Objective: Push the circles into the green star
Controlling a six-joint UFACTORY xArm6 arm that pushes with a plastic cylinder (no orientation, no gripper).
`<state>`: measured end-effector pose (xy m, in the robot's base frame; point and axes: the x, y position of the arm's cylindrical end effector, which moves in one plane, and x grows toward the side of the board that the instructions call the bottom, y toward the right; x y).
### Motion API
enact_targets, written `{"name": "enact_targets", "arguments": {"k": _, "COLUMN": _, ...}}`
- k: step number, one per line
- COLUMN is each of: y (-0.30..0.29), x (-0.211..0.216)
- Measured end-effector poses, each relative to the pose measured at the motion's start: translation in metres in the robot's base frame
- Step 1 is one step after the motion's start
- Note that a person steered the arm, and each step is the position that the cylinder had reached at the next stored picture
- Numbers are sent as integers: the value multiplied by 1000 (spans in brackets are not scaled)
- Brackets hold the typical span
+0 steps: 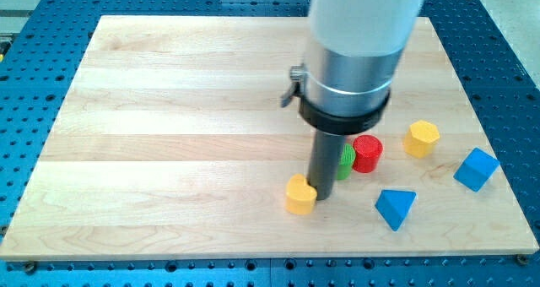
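Note:
My rod comes down in the middle of the view and its tip [322, 196] rests on the board, touching the right side of a yellow heart-shaped block [299, 195]. A green block [346, 162] sits just behind the rod, mostly hidden, so I cannot make out its shape. A red round block [367, 154] stands right of the green one, touching it. No other round block is clear to me.
A yellow hexagon block [421, 138] lies toward the view's right. A blue triangle block [395, 207] sits near the bottom right, and a blue cube-like block [476, 169] near the right edge. The wooden board [169, 152] lies on a blue perforated table.

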<state>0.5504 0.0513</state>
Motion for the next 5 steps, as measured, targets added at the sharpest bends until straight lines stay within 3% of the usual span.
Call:
{"name": "enact_targets", "arguments": {"k": 1, "y": -10, "x": -13}}
{"name": "enact_targets", "arguments": {"k": 3, "y": 73, "x": -27}}
{"name": "enact_targets", "arguments": {"k": 5, "y": 75, "x": -23}}
